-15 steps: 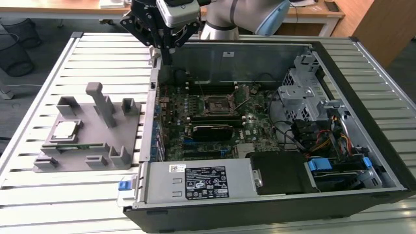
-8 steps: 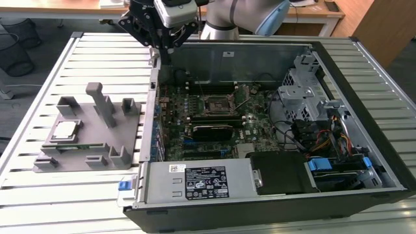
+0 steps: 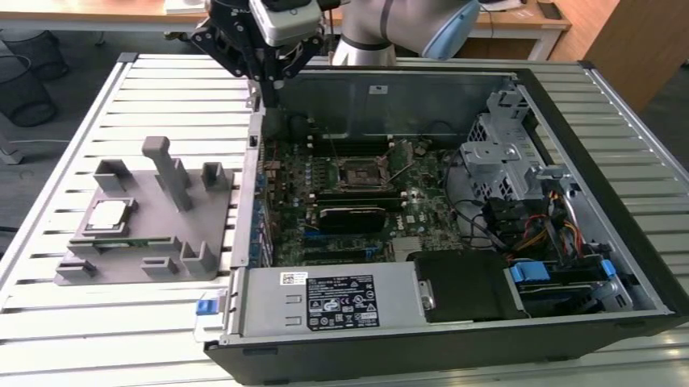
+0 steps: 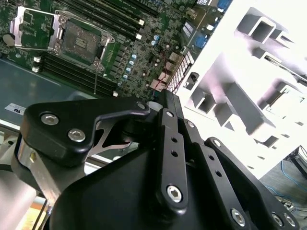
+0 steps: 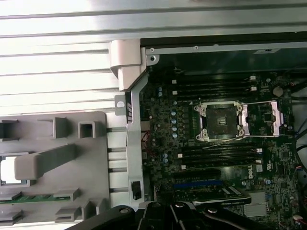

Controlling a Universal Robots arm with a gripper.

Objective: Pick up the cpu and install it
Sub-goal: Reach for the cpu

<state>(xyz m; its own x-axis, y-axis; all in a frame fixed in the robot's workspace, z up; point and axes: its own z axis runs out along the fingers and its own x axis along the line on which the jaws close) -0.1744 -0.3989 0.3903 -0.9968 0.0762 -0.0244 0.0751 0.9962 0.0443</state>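
Hovering gripper point(image 3: 270, 83) is seen over the computer case's point(image 3: 377, 97) corner, closed and empty | cpu point(image 3: 108, 216) not yet picked, lying on grey fixture point(image 3: 205, 260), well apart | socket point(image 3: 356, 171) left open, empty | pickup and installation judged outstanding

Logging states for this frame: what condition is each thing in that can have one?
cpu: lying metal side up in the grey fixture, not gripped.
socket frame: open and empty, load plate swung aside.
computer case: on its side, interior open.
memory stick: lying in the fixture beside the cpu.
gripper: above the case's edge, apart from the cpu.
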